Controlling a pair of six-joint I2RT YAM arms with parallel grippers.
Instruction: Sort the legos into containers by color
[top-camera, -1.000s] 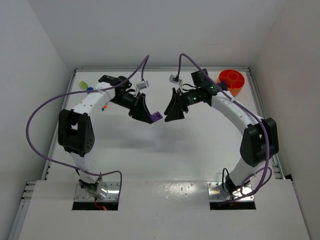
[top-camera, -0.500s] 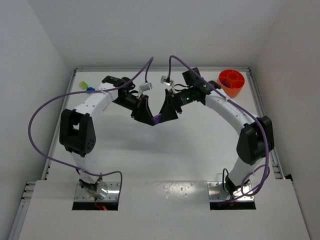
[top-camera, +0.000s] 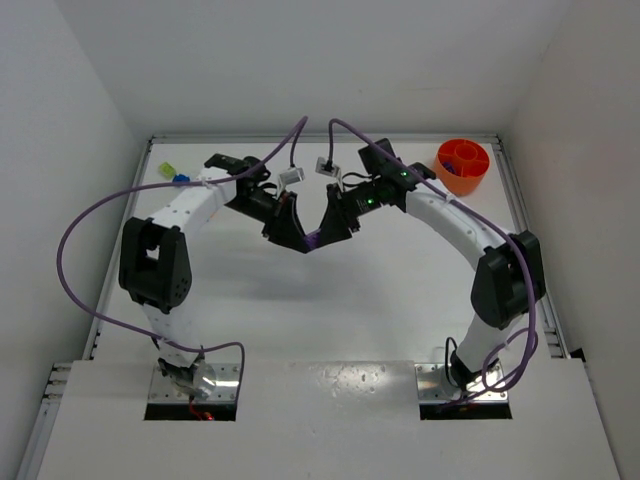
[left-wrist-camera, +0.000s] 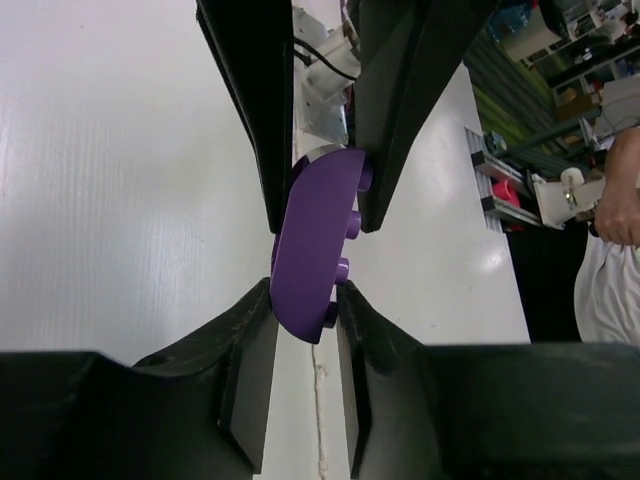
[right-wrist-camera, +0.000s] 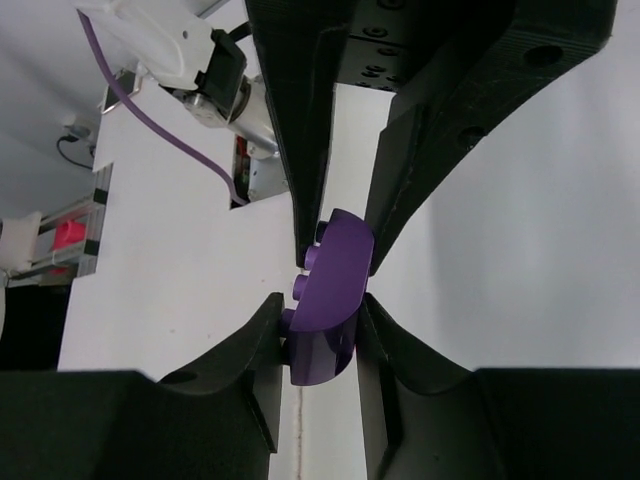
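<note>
No words, numbers, labels or signs can be read on anything here.

we see two arms with white shells on the long links, the left arm (top-camera: 185, 215) and the right arm (top-camera: 455, 225) alike, and blocky black joint housings. a purple cable (top-camera: 60, 248) loops off each. green lights (top-camera: 403, 177) glow near the right wrist. the jaws are matte black wedges, with small round screw heads (right-wrist-camera: 375, 35) in one mount.
</note>
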